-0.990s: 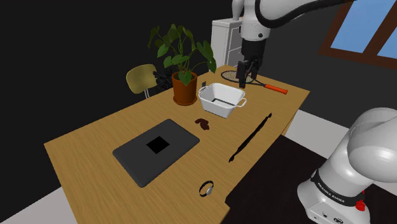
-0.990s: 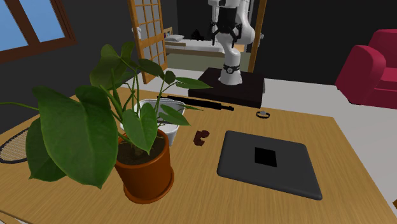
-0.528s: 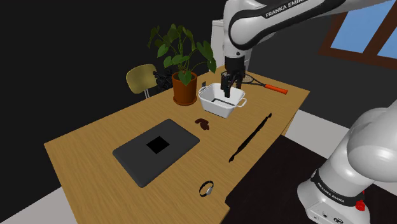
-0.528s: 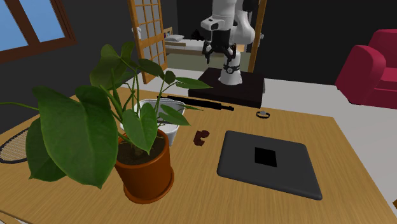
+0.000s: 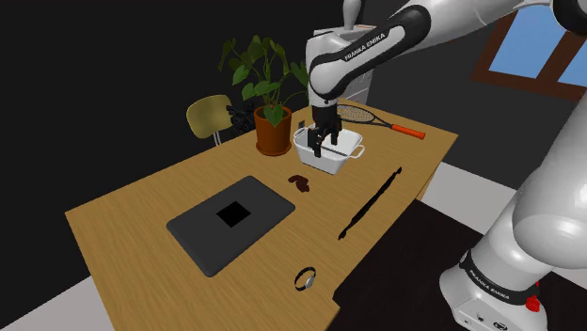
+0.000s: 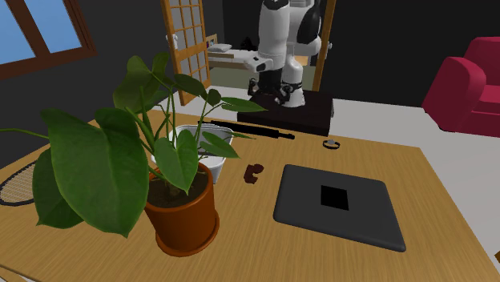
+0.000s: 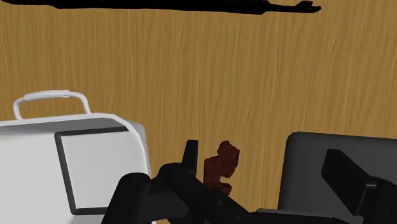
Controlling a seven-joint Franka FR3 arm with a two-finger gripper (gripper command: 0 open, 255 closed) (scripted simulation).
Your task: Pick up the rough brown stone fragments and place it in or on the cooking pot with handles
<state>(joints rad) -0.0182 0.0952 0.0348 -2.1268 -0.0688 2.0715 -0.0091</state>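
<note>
Beyond the wooden table (image 6: pixel 280 248) are a red armchair (image 6: pixel 469 84), a paned door (image 6: pixel 186 36) and a window (image 6: pixel 36 28).

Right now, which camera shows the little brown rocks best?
The wrist view: the brown rocks look biggest and lumpy there. The shoulder view shows the rocks as a small dark patch beside the white pot; the second exterior view shows them small too.

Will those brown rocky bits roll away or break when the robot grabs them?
Probably no rolling: the stone fragments look lumpy and jagged, lying low on the table. They seem a clump of separate bits, so one may slip from a pinch. Small beside the pot, so likely light.
</note>
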